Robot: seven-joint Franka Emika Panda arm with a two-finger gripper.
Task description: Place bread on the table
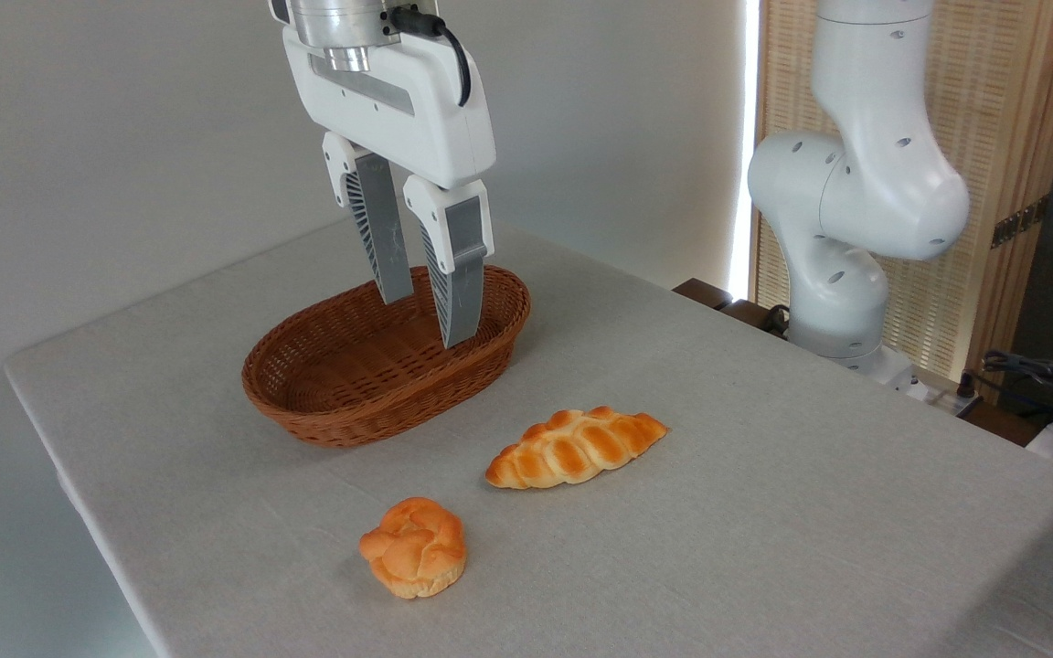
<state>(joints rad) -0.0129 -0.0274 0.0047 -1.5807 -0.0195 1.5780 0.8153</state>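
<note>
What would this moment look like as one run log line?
pincer: open, empty, high above table | bread: on table, clear of basket | bun: on table | basket: empty

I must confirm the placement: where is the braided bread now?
The bread lies on the table, right of and in front of the wicker basket, behind the round bun.
</note>
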